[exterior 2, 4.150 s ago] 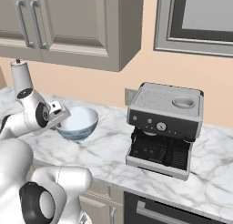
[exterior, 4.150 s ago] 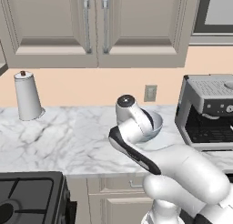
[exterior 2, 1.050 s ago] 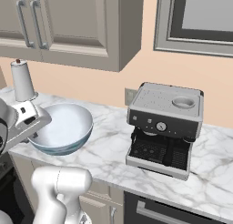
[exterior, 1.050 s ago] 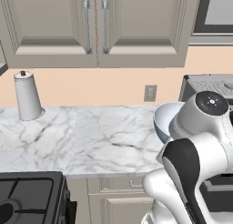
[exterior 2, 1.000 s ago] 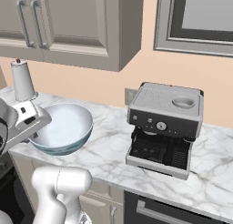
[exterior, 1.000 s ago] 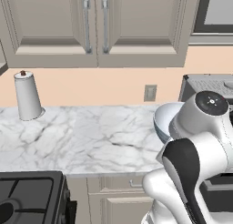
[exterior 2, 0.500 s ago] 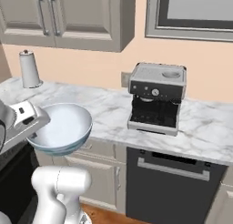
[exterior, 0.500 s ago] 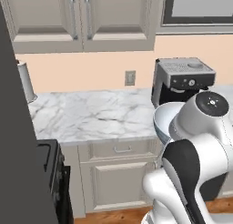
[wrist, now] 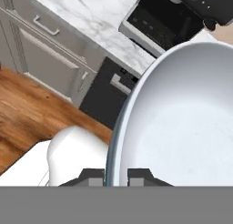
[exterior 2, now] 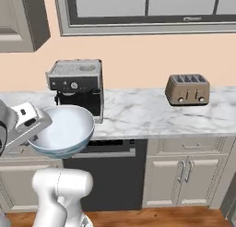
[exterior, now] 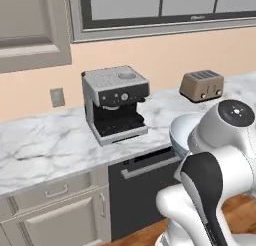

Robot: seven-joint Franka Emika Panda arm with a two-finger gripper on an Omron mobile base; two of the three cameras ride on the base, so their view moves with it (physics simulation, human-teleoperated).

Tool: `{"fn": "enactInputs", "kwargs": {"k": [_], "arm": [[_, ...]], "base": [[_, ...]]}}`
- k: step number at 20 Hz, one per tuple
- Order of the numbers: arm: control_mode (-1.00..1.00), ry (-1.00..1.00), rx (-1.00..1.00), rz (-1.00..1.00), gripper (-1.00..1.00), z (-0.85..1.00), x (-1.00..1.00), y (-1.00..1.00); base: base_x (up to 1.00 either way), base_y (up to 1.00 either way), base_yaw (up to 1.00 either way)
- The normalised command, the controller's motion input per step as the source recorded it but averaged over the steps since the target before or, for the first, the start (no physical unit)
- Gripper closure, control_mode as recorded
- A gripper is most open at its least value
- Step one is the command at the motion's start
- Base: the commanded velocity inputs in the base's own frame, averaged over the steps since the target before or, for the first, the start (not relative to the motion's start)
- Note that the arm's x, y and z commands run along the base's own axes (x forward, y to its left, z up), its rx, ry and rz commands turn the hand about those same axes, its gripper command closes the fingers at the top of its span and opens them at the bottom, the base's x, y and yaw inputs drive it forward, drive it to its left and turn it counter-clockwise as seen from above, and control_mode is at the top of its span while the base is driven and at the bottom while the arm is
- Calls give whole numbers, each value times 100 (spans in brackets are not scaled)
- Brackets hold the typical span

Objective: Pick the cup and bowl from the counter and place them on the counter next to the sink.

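The whole scene had shifted in both base views since half a second earlier: the paper-towel holder and the stovetop had passed out of frame, and a toaster and a window had come into frame. This indicated that the base had driven along the surface, not that the objects had moved. The sink was judged to lie further on, so the bowl was mid-transport and placement was not yet due.

At the left of the right base view, the hand [exterior 2: 31,130] was closed narrowly on the rim of the bowl [exterior 2: 64,129], with one finger inside and one outside. The bowl was carried in the air in front of the cabinets, clear of the surface [exterior 2: 138,111].

The bowl was round, glossy and pale blue-white with a thin wide rim. The surface was white marble with grey veining. The espresso machine [exterior 2: 76,85] was boxy, in brushed grey metal with black. The toaster [exterior 2: 187,89] was rounded and bronze-toned.
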Motion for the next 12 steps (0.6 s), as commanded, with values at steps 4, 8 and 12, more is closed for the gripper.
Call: {"fn": "enactInputs", "kwargs": {"k": [4,8,12], "arm": [[100,0,0,0,100,0,0,0],[100,0,0,0,100,0,0,0],[100,0,0,0,100,0,0,0]], "base": [[32,-72,-57],[28,-70,-58],[20,-67,-60]]}}
